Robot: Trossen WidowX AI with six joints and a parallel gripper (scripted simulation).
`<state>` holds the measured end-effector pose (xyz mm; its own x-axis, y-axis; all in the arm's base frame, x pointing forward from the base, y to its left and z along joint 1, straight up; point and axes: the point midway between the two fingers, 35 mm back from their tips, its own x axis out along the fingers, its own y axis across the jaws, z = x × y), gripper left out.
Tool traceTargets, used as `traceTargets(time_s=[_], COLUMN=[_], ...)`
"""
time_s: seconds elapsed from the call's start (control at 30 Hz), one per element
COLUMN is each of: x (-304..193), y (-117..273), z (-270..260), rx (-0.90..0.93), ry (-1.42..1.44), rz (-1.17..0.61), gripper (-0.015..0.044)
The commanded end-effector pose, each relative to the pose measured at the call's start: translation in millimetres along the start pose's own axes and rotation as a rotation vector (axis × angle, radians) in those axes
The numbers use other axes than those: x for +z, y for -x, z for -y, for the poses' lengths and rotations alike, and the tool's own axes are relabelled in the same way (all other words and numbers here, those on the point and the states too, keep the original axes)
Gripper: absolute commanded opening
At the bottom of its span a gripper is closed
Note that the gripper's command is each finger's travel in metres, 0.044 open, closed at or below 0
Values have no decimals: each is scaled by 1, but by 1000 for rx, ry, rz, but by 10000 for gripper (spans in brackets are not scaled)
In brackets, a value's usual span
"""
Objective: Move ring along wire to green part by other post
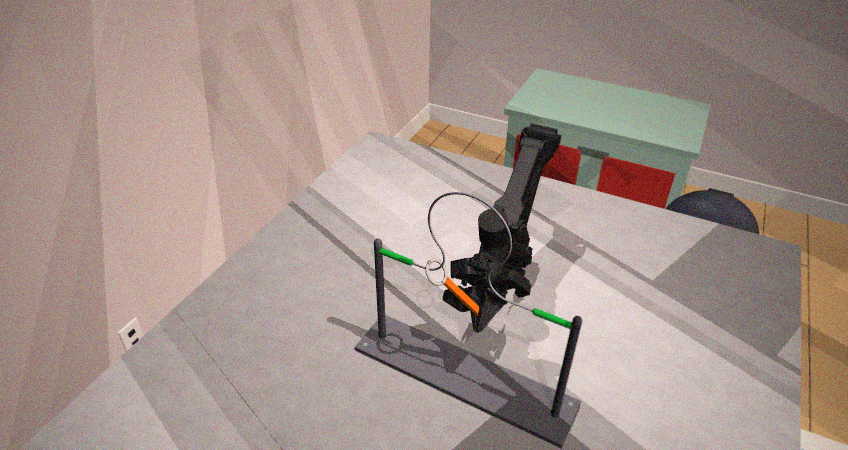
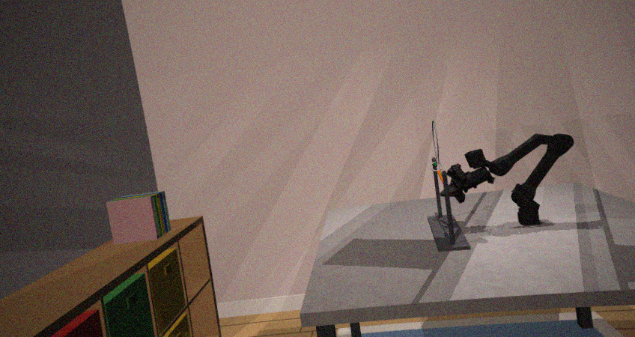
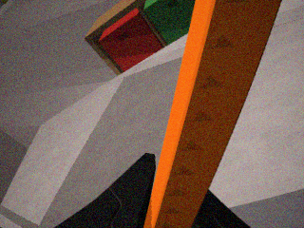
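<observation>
The pale ring (image 1: 426, 272) is around the thin grey wire (image 1: 509, 231) (image 2: 433, 131), just right of the left green part (image 1: 395, 256) in the top view, where the wire bends up into its loop. Whether it touches the wire cannot be told. The orange handle (image 1: 461, 295) (image 2: 439, 176) (image 3: 182, 114) slants from the ring down to the right. My gripper (image 1: 477, 312) (image 2: 442, 192) (image 3: 158, 164) is shut on the handle's lower end, below the wire. The other green part (image 1: 552, 317) is beside the right post (image 1: 565, 368).
The left post (image 1: 380, 291) and right post stand on a dark base plate (image 1: 416, 368) (image 2: 454, 244). In the top view the wire's loop and its right-hand dip pass in front of my arm. A green cabinet (image 1: 612, 109) is behind the table; a shelf (image 2: 191, 244) is at the left in the exterior view.
</observation>
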<state>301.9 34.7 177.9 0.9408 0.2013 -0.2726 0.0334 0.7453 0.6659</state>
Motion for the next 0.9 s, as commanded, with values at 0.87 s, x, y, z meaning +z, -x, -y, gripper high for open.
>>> traceTargets(time_s=[0.87], x=[13], y=[40], z=[-62], rx=[191], ry=[-328], rz=[-249], gripper=[-150])
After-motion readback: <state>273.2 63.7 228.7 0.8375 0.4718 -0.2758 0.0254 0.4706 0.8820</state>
